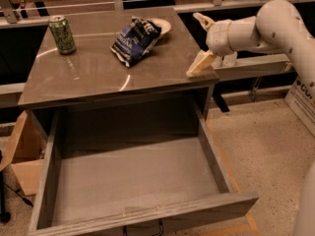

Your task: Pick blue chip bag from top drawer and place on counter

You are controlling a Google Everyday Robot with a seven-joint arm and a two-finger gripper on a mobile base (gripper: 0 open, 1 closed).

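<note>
The blue chip bag (135, 40) lies flat on the counter (98, 77), near its back middle, partly over a white plate. My gripper (201, 41) is open and empty above the counter's right edge, well to the right of the bag and apart from it. One finger (200, 63) points down toward the counter's front right corner, the other (202, 19) points up and back. The top drawer (133, 181) is pulled fully out below the counter and its inside is bare.
A green drink can (62, 34) stands upright at the counter's back left. A white plate (162, 26) sits under the bag's far end. A cardboard box (22, 151) stands on the floor left of the drawer. Shelving rails run behind the counter.
</note>
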